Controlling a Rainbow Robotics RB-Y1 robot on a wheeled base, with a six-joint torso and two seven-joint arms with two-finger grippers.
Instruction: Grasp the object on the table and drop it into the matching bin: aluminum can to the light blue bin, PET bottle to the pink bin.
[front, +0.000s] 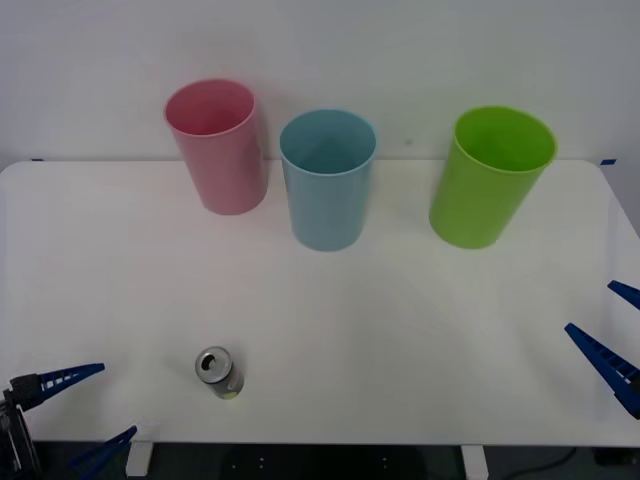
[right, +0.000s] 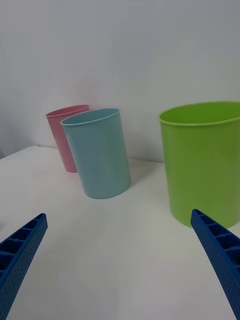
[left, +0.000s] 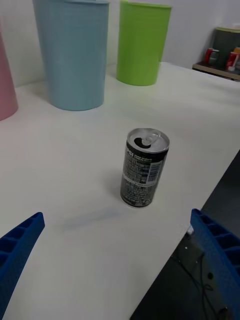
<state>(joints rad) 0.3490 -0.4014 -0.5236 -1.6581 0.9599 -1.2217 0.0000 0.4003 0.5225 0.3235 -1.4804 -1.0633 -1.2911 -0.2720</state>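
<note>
The aluminum can stands upright near the front edge of the white table, left of centre; in the left wrist view the can shows a silver top with an open tab hole and a dark printed side. My left gripper moves open at the front left corner, apart from the can. The light blue bin stands at the back centre, the pink bin to its left. My right gripper is open at the table's right edge, facing the light blue bin and pink bin.
A lime green bin stands at the back right, close ahead of the right gripper as the lime green bin in its wrist view. The table's front edge runs just in front of the can. A shelf with red cans sits off the table.
</note>
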